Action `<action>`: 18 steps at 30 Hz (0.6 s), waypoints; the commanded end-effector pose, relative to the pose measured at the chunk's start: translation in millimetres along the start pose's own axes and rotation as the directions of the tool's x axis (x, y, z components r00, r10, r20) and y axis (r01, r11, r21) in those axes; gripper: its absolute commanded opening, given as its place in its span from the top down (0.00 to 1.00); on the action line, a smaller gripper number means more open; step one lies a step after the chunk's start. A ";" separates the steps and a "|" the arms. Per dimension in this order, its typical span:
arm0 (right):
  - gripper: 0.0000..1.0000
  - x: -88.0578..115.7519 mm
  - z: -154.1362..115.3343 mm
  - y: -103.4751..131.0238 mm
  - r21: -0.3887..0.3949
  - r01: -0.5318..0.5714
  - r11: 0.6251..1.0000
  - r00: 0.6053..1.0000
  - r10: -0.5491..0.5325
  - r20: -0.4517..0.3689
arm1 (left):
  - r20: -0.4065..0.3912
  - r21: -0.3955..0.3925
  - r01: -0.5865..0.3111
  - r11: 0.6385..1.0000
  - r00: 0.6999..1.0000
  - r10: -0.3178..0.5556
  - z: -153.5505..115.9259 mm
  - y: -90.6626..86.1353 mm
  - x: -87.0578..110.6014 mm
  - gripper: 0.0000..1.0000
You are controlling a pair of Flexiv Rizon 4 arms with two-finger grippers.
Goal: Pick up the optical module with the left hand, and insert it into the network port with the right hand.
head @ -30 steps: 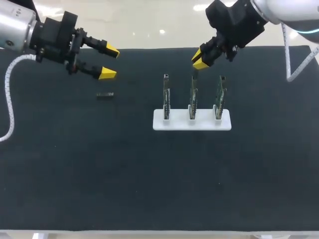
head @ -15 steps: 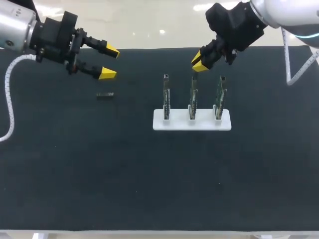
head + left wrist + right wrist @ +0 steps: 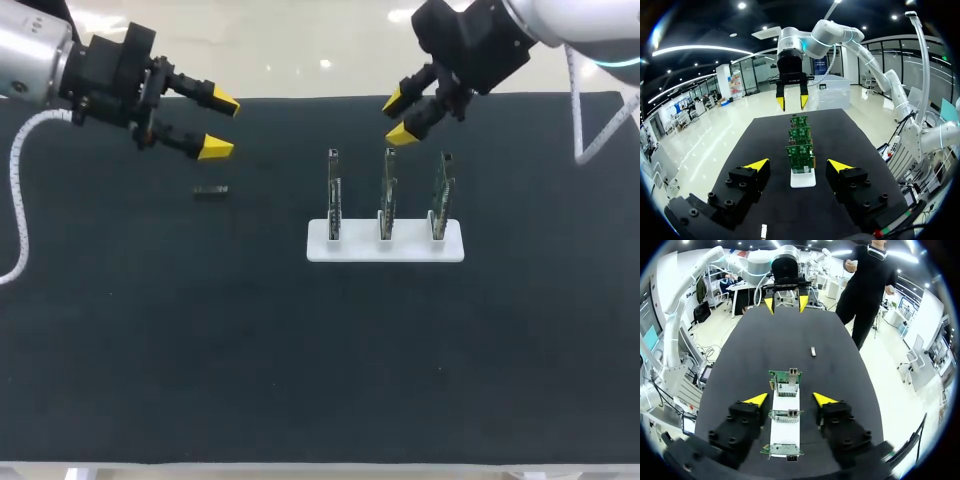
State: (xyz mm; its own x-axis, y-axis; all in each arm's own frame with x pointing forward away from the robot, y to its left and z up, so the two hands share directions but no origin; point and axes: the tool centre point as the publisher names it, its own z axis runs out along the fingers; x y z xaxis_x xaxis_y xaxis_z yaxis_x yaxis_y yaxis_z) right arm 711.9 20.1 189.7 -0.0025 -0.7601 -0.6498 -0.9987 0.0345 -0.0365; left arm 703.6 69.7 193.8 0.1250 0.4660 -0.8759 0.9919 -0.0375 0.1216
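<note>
Left hand (image 3: pixel 218 125) is hovering open and empty, yellow fingertips spread, high above and behind the small dark oblong metal optical module (image 3: pixel 211 191). The module is lying flat on the black-matted bench (image 3: pixel 300 380), well apart from the white rack (image 3: pixel 350 247) of three upright green circuit boards (image 3: pixel 386 195). Right hand (image 3: pixel 397 117) is hanging open and empty beyond the middle board. Module is looking light, rigid, smooth-sided and low-lying, so I am judging a pinch across its long sides near one end, leaving the plug end free for the handover.
</note>
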 end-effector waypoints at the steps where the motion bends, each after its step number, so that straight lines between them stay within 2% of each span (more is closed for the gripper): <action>1: 0.00 -9.2 -11.6 2.7 0.003 -0.010 1.000 1.000 0.010 -0.023 | -0.003 -0.001 0.000 1.000 1.000 -0.001 0.3 0.0 -0.3 0.00; 4: 0.00 -14.4 -19.1 1.3 0.001 -0.013 1.000 0.999 0.013 -0.046 | -0.003 -0.001 0.000 1.000 1.000 -0.001 0.3 0.0 -0.3 0.00; 5: 0.24 -15.7 -21.1 0.6 0.001 -0.013 1.000 0.999 0.013 -0.049 | -0.003 -0.001 0.000 1.000 1.000 -0.001 0.3 0.0 -0.3 0.00; 6: 0.64 -16.8 -22.9 -0.1 0.001 -0.012 1.000 0.998 0.012 -0.056 | -0.003 -0.001 0.000 1.000 1.000 -0.001 0.3 0.0 -0.3 0.00; 7: 0.92 -17.3 -23.7 -0.6 -0.002 -0.007 1.000 0.998 0.007 -0.062 | -0.003 -0.001 0.000 1.000 1.000 -0.001 0.3 0.0 -0.3 0.00; 8: 1.00 -17.8 -24.4 -1.3 -0.004 -0.003 1.000 0.998 0.003 -0.063 | -0.003 -0.001 0.000 1.000 1.000 -0.001 0.3 0.0 -0.3 0.00; 16: 1.00 -13.7 -18.7 -1.3 -0.018 -0.016 1.000 0.998 0.014 -0.059 | -0.003 -0.001 0.000 1.000 1.000 -0.001 0.3 0.0 -0.3 0.00; 18: 1.00 -10.2 -13.6 0.0 -0.001 0.000 1.000 0.998 0.000 -0.069 | -0.003 -0.001 0.000 1.000 1.000 -0.001 0.3 0.0 -0.3 0.00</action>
State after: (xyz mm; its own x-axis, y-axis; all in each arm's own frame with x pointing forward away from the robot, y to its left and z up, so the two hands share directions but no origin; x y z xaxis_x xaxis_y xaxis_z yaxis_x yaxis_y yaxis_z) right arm 711.3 15.8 213.2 -0.0073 -0.8039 -0.5947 -0.9992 0.0295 -0.0277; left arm 703.6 69.7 193.8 0.1250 0.4660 -0.8759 0.9919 -0.0374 0.1216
